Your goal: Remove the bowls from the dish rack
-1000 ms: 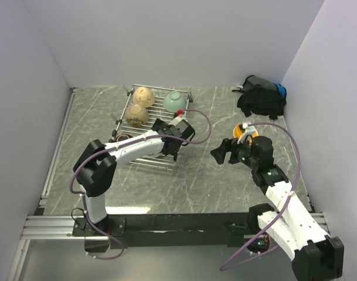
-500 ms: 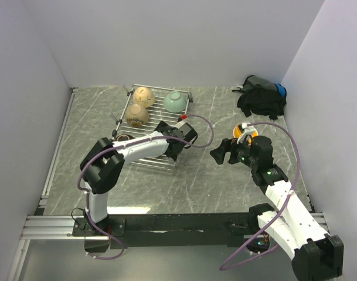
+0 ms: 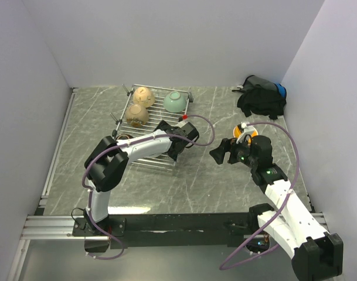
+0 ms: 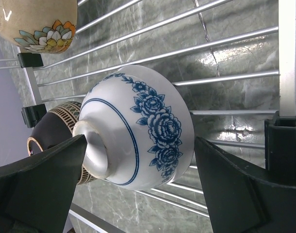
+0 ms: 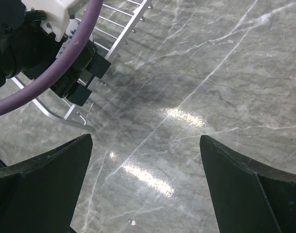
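The dish rack (image 3: 157,120) holds a tan bowl (image 3: 144,94), a speckled brown bowl (image 3: 136,115), a pale green bowl (image 3: 174,102) and a dark brown bowl (image 3: 123,138). My left gripper (image 3: 173,146) is over the rack's near right corner. In the left wrist view it (image 4: 140,141) is open around an upside-down white bowl with blue flowers (image 4: 148,126). One finger (image 4: 45,179) is at the bowl's foot, the other is right at its rim. The dark brown bowl (image 4: 48,133) lies behind it. My right gripper (image 3: 217,153) is open and empty over the table (image 5: 145,184).
An orange bowl (image 3: 242,131) sits on the table just behind my right wrist. A black bag (image 3: 261,96) lies at the back right. White walls close in the left, back and right. The rack's corner (image 5: 119,42) and my left wrist (image 5: 31,43) show in the right wrist view.
My left arm's elbow has swung to the right and its gripper has settled at the rack's near right corner. The right arm has barely moved.
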`<control>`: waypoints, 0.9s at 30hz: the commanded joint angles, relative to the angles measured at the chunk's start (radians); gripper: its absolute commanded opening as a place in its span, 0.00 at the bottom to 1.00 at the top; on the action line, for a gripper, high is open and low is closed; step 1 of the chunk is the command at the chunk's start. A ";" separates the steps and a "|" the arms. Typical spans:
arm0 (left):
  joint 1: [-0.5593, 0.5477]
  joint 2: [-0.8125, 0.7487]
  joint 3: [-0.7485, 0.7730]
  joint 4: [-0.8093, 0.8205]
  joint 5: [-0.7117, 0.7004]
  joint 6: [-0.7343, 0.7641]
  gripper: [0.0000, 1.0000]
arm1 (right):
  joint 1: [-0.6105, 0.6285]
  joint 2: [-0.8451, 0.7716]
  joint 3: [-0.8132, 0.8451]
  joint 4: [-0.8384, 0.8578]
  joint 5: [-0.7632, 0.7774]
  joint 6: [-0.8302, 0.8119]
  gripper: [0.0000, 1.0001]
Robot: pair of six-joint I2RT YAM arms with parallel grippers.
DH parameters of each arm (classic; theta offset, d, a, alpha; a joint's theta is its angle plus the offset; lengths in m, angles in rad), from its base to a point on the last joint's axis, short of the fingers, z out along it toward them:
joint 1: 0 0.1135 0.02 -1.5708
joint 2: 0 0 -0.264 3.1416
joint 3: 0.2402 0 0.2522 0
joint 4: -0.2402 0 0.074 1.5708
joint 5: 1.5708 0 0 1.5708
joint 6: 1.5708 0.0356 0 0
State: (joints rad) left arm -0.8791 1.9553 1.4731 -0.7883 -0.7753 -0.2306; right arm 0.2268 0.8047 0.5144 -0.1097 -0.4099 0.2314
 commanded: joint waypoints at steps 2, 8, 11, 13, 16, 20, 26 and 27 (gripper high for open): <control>0.000 0.045 0.010 -0.037 -0.018 -0.050 0.97 | 0.003 -0.001 -0.014 0.050 -0.012 0.005 1.00; 0.000 -0.001 0.030 -0.057 -0.071 -0.061 0.86 | 0.003 -0.018 -0.014 0.045 -0.007 0.006 1.00; 0.002 -0.025 0.044 -0.054 -0.093 -0.056 0.79 | 0.003 -0.018 -0.011 0.045 -0.010 0.008 1.00; 0.002 -0.042 0.055 -0.051 -0.101 -0.047 0.76 | 0.003 -0.016 -0.010 0.041 -0.010 0.006 1.00; 0.003 -0.058 0.062 -0.039 -0.110 -0.033 0.74 | 0.003 -0.019 -0.011 0.042 -0.010 0.008 1.00; 0.017 -0.065 0.069 -0.038 -0.116 -0.027 0.72 | 0.003 -0.022 -0.008 0.041 -0.018 0.006 1.00; 0.043 -0.079 0.069 -0.045 -0.108 -0.032 0.68 | 0.005 -0.019 -0.007 0.056 -0.052 0.014 1.00; 0.045 -0.079 0.067 -0.046 -0.110 -0.032 0.67 | 0.006 -0.019 -0.007 0.064 -0.053 0.014 1.00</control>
State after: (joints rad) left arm -0.8680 1.9415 1.5074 -0.7864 -0.8219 -0.2756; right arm 0.2268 0.7994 0.5003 -0.1001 -0.4324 0.2379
